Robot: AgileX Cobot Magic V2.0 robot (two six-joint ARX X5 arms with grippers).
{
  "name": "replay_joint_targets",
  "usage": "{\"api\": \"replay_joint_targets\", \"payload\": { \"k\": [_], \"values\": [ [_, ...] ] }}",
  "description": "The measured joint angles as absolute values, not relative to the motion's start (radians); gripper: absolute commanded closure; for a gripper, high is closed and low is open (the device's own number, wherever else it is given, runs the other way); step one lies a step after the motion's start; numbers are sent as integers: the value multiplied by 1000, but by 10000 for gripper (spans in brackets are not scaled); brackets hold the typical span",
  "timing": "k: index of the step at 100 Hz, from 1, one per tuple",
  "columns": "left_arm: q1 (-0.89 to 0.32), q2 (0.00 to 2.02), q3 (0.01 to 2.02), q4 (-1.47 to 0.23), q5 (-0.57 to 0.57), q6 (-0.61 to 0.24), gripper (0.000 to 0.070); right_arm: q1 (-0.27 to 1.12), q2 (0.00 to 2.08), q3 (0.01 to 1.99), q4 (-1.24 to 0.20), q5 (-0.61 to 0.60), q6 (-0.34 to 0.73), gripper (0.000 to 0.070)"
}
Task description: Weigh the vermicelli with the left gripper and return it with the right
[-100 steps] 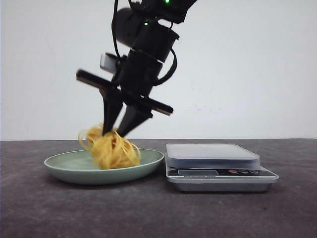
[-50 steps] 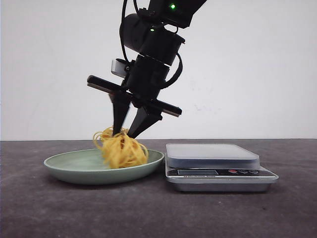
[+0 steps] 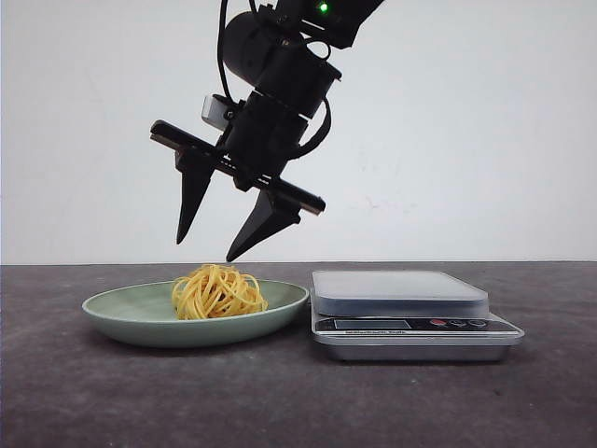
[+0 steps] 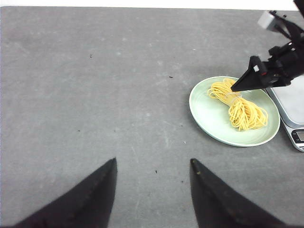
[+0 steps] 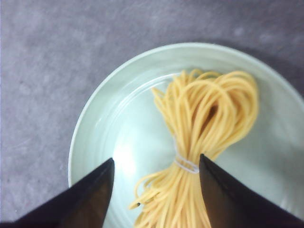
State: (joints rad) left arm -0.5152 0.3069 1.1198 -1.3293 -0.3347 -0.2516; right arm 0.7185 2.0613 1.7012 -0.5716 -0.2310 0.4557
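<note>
The vermicelli (image 3: 217, 291), a small nest of yellow strands tied with a white thread, lies on the pale green plate (image 3: 112, 313). My right gripper (image 3: 206, 249) hangs open just above it, with its fingertips clear of the strands. In the right wrist view the vermicelli (image 5: 209, 114) lies on the plate (image 5: 109, 118) between and beyond the open right gripper (image 5: 156, 161). My left gripper (image 4: 153, 161) is open and empty over bare table, well away from the plate (image 4: 209, 114) and the vermicelli (image 4: 242, 111).
A silver digital scale (image 3: 401, 289) with an empty platform stands just right of the plate, and its corner shows in the left wrist view (image 4: 292, 102). The table is dark grey, with a white wall behind it.
My right gripper held the vermicelli low over the plate. It has since opened and risen, and the vermicelli now lies loose on the plate.
</note>
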Motion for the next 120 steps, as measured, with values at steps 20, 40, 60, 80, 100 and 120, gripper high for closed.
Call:
{"api": "replay_joint_targets", "payload": {
  "k": [20, 40, 60, 80, 100, 120],
  "values": [
    [-515, 307, 1120, -1317, -335, -252, 427, 695, 1871, 1701, -636, -126, 382, 351],
    [-515, 307, 1120, -1306, -335, -252, 427, 663, 1629, 1705, -766, 34, 255, 351],
    [-515, 307, 1120, -1298, -335, -252, 427, 668, 1397, 1705, -903, 140, 169, 351],
    [-515, 307, 1119, -1291, -335, -251, 427, 707, 1200, 1705, -1053, 273, 130, 351],
    [-516, 307, 1103, -1245, -335, -244, 427, 794, 1031, 1682, -1114, 374, 127, 351],
    [-515, 307, 1093, -1245, -335, -236, 427, 891, 812, 1517, -1118, 445, 159, 352]
  ]
}}
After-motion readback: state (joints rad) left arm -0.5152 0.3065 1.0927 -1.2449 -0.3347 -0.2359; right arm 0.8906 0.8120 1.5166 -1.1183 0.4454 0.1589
